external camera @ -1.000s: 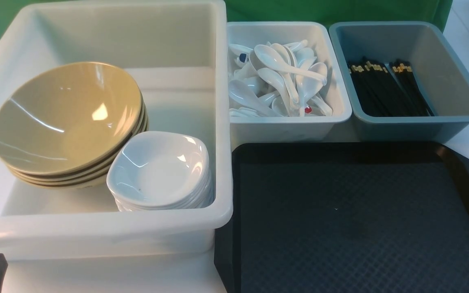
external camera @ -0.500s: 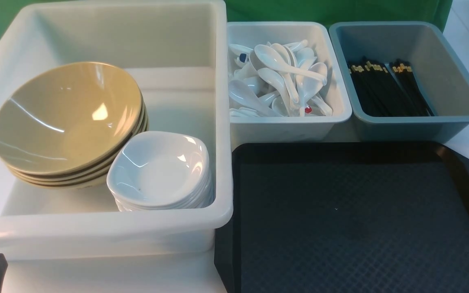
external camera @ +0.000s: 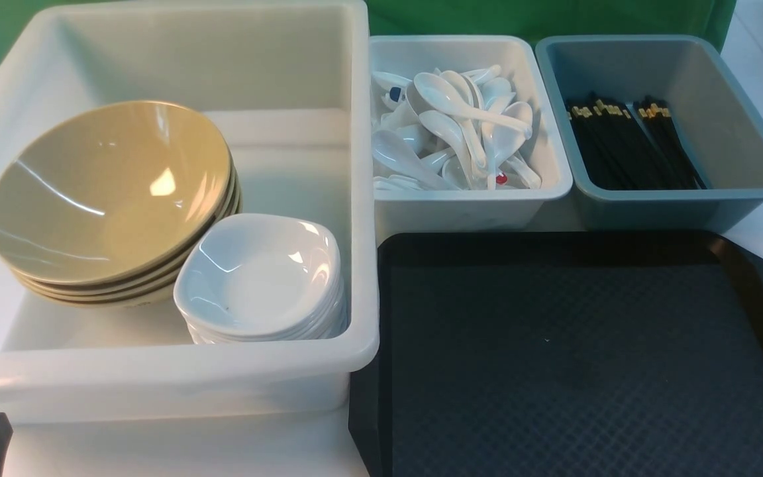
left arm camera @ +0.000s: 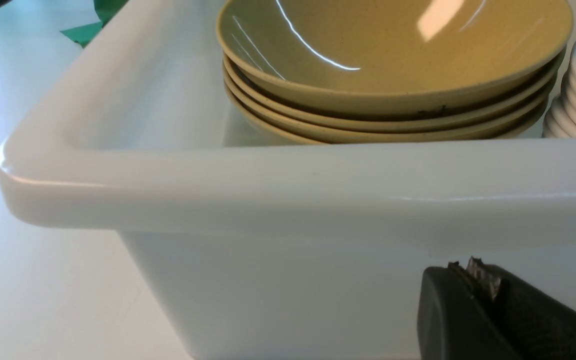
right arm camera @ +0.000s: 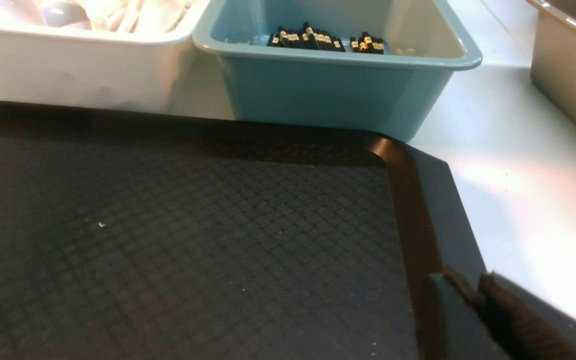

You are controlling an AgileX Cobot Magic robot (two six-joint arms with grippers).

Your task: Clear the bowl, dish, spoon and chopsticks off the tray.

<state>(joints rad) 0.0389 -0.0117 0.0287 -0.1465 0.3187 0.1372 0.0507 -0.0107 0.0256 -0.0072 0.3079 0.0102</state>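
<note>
The black tray lies at the front right with nothing on its textured surface; it also shows in the right wrist view. A tan bowl tops a stack in the big white tub, beside a stack of white dishes. Spoons fill the small white tub. Black chopsticks lie in the grey-blue tub. My left gripper is shut and empty, low in front of the big tub's near wall. My right gripper is part open and empty over the tray's right rim.
In the left wrist view the bowl stack rises above the big tub's rim. Another beige tub stands at the far right on the white table. A green cloth hangs behind the tubs.
</note>
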